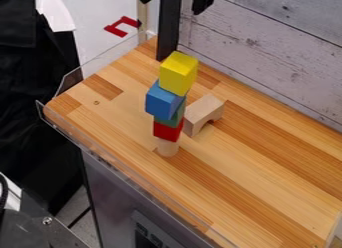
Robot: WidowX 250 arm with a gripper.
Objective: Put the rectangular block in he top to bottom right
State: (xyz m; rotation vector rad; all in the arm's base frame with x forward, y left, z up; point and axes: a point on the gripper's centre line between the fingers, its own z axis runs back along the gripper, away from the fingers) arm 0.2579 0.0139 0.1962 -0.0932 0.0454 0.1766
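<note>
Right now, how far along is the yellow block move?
Done: nothing apparent; yellow block tops the stack, on the blue block.
In hand: nothing; end effector is open at the view's top edge.
Left: grasp, carry, place at tabletop's bottom right.

This looks like a lab or workshop bench area, judging by its fittings. The wooden surface (267, 164) has a clear plastic guard (100, 60) along its edge, and a grey, box-like metal housing (110, 202) with a dark panel (148, 234) stands below it. Weathered wood-look planks (267, 52) form a backdrop behind the surface, and a black upright post (169, 27) rises at its back corner. Near its front left side, low down, are a dark metal plate (27, 224) with a screw (47, 221) and a black cable (79, 218).
</note>
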